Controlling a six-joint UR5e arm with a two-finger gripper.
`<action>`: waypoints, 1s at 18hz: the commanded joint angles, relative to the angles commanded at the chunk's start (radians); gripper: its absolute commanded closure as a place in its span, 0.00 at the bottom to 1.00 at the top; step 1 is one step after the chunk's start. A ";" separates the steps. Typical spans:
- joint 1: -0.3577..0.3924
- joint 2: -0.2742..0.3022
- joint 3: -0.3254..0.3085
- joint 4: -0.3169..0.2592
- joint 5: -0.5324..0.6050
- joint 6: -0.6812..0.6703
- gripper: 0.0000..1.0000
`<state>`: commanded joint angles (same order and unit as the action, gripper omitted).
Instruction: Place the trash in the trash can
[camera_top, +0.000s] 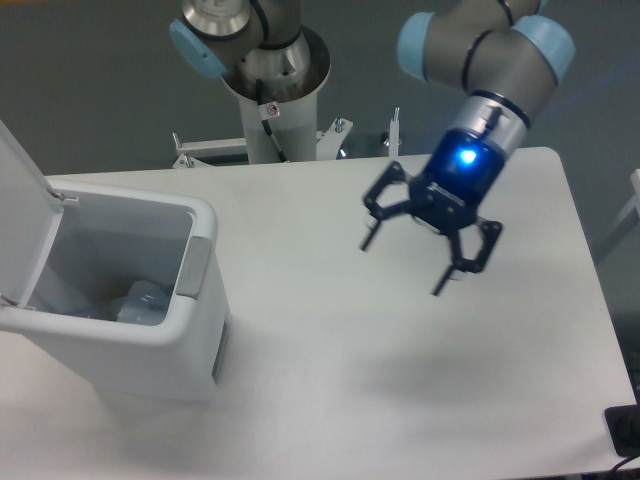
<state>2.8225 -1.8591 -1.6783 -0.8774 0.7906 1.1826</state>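
White table (330, 390) under everything. Trash can (195, 345) at left edge, flip lid (18, 215) up, grey front panel facing right. Gripper (405, 267) above table's right half, well apart from can, fingers spread wide, holding nothing, blue light lit. Clear bottle (140, 300) down inside can; wrapper not discernible.

The arm (490, 55) was grey with pale blue joint caps. Its black two-finger gripper (404, 264) carried a glowing blue light at the silver-ringed wrist; a cable ran down the base column (272, 95).
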 joint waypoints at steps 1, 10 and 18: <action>-0.002 -0.012 0.008 0.000 0.078 0.002 0.00; -0.009 -0.090 0.141 -0.245 0.636 0.273 0.00; -0.014 -0.112 0.141 -0.227 0.812 0.373 0.00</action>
<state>2.8087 -1.9712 -1.5370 -1.1045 1.6030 1.5554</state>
